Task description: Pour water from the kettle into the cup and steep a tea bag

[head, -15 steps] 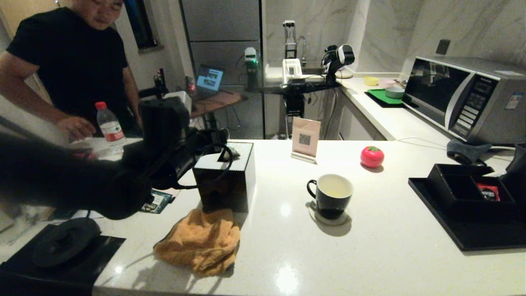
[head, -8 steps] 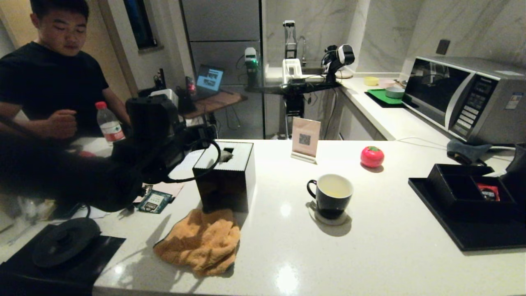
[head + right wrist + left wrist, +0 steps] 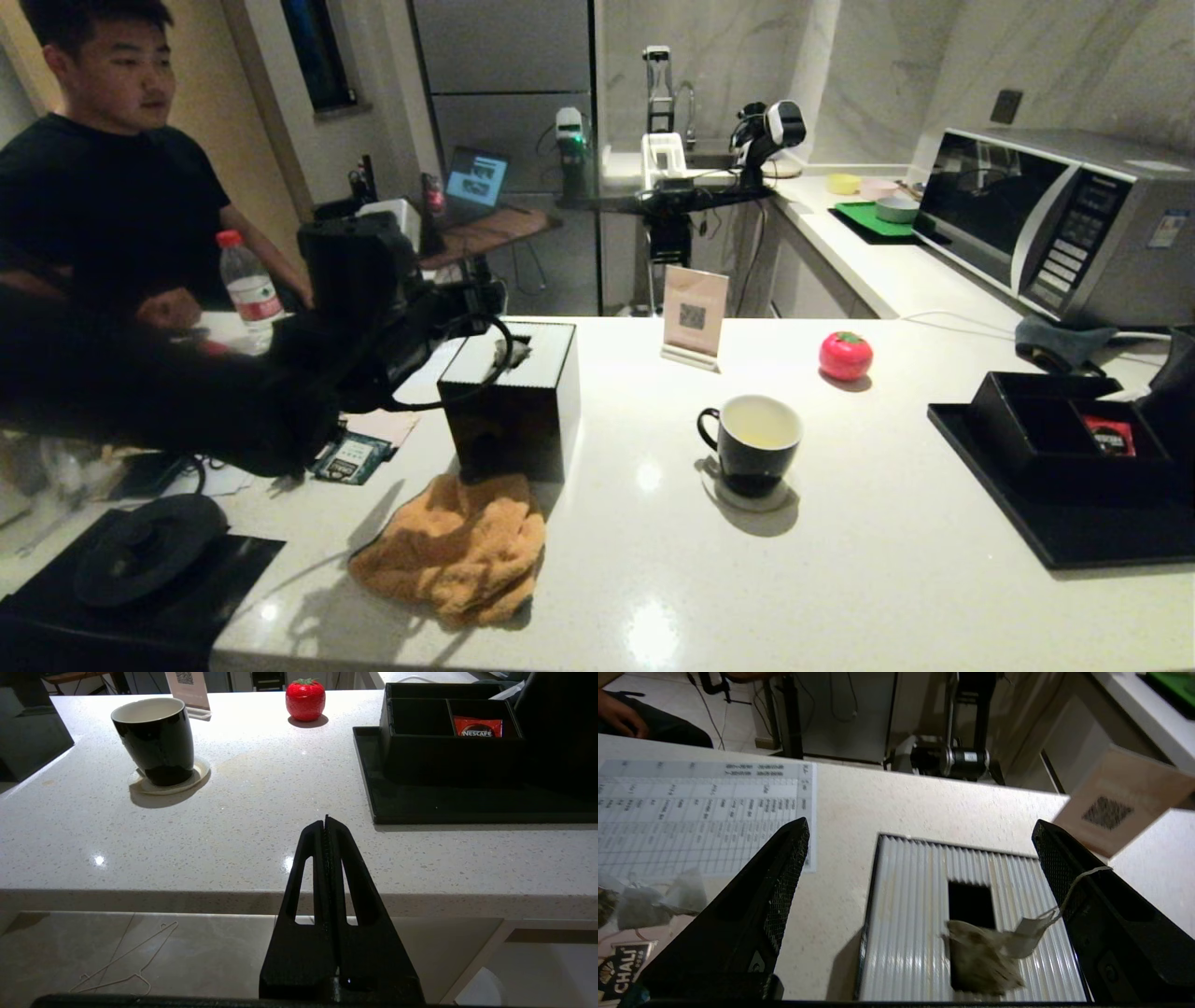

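Though string perhaps touching, left hand (image 3: 920, 830) wide above tea bag (image 3: 983, 959).

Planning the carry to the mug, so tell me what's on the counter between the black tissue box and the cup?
Nothing: in the head view the white counter is bare between the tissue box and the cup.

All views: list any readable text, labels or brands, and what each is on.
"NESCAFE": red sachet in the black organiser box.
"CHALI": dark green packet on the counter.
Printed sheet: a table of rows, too blurred to read.
Card stand: a QR code only, no legible words.
Microwave panel and sticker: too small to read.
Bottle label: unreadable.
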